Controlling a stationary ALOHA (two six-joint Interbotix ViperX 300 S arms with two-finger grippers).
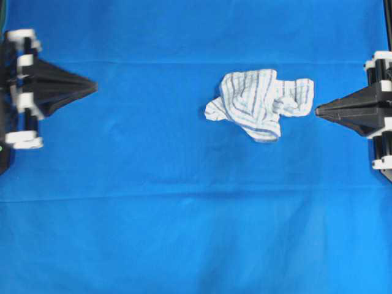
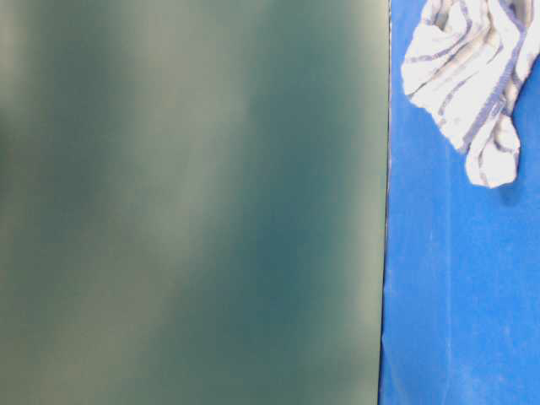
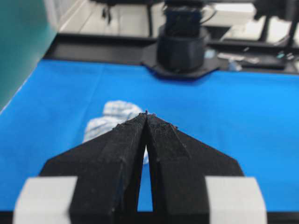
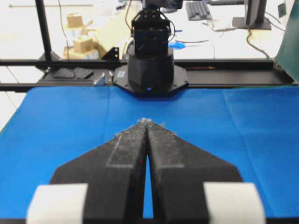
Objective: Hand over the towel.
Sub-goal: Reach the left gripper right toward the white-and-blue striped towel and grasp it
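Item: towel, bunched on the cloth just off your empty, pressed-together right gripper; left gripper likewise; risk: a shallow pinch snags one fold and slips.

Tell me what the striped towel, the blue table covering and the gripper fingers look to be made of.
Towel: soft woven cloth, probably cotton; it lies crumpled in loose folds, matte, with thin stripes in the weave.
Table covering: thin matte fabric; straight fold creases and fine wrinkles show.
Fingers of the right gripper: rigid black plastic, apparently; the surface is rough and grainy, with pale specks at the tips.
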